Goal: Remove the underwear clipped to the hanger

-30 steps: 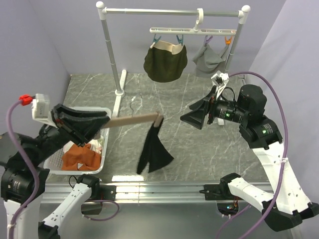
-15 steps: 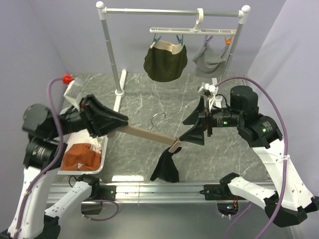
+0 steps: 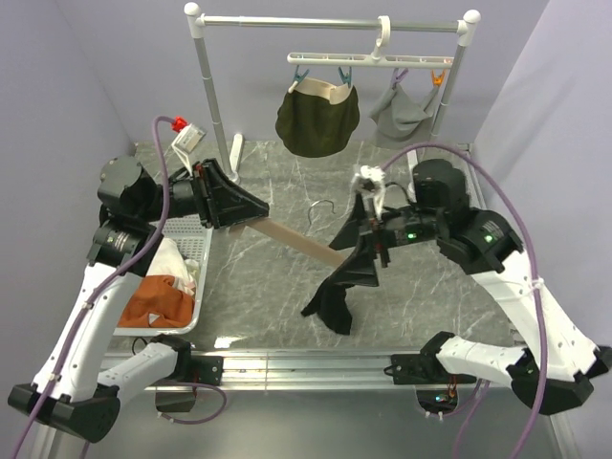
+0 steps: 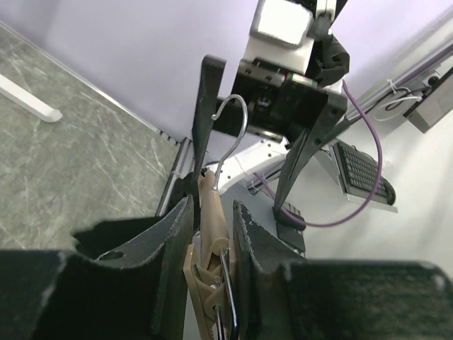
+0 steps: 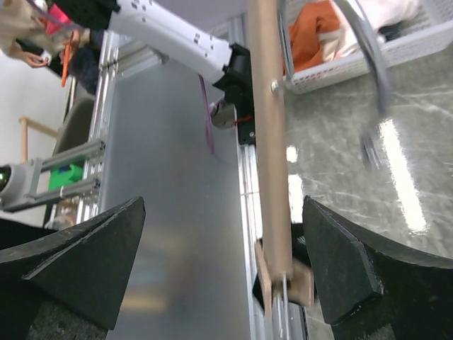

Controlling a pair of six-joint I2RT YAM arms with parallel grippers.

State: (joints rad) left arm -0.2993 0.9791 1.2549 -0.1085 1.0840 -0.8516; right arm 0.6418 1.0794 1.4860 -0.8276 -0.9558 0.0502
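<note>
None of the three pairs looks free yet, so the job seems to be at its first removal. The left pincer (image 3: 256, 207) is closed on one end of a wooden hanger (image 3: 292, 237) and holds it slanting above the middle of the bench; its wrist view shows a finger pressed to each side of the bar. The black briefs (image 3: 335, 304) hang from a clip at the hanger's other end, drooping toward the near edge. Whether their hem touches the bench cannot be told. The right pincer (image 3: 350, 258) is spread wide at that clipped end. Its own camera shows the bar running between the two fingers and nearer one of them, and neither can be seen pressing on it. My reading is that it is placed to take the cloth or squeeze the clip, but nothing is gripped so far. At the far edge, the olive briefs (image 3: 317, 122) and the grey briefs (image 3: 402, 113) are both clipped to a white hanger (image 3: 373, 60) on the rail (image 3: 287, 19). The basket (image 3: 205, 251) at the left edge holds an orange cloth (image 3: 155, 298) and a white cloth (image 3: 170, 260), with no underwear visible in it. That would leave all three pairs to unclip.
</note>
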